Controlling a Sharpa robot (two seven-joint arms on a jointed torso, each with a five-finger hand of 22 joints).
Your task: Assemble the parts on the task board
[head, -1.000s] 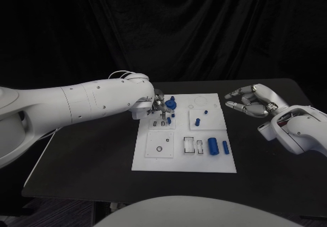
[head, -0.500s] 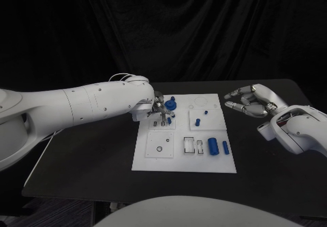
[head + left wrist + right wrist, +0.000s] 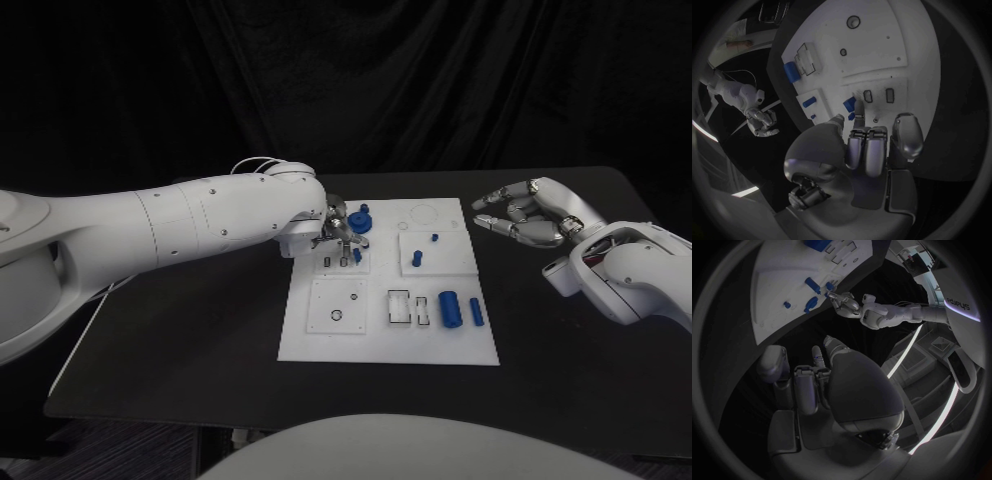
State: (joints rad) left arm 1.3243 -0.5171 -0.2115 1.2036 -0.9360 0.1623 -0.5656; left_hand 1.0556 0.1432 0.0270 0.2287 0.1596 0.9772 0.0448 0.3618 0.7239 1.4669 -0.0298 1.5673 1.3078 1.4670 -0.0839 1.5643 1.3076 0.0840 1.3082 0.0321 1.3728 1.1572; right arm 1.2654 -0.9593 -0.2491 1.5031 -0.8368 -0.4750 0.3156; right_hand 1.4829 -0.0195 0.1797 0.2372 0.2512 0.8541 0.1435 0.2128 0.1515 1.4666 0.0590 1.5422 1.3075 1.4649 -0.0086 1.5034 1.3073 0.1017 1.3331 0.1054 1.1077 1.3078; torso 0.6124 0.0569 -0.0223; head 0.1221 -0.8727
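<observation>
A: Where was the flat white rectangular task board?

B: It lay in the middle of the black table, long side running away from the robot; its surface was split into raised square panels, some with small round holes and some with narrow rectangular slots.

A: And the small blue plastic parts?

B: A blue cylinder lay on its side near the board's right edge, with a thinner blue rod just beside it; a short blue peg sat on the upper right panel with a tiny blue stud above it; a rounded blue knob-like piece stood near the board's far left corner.

A: The left robot hand?

B: It was over the far left part of the board, fingers pointing down close together beside a small blue pin; whether it pinched that pin, I cannot tell.

A: The right robot hand?

B: Off the board to its right, above the table, fingers curled inward with nothing in them.
</observation>
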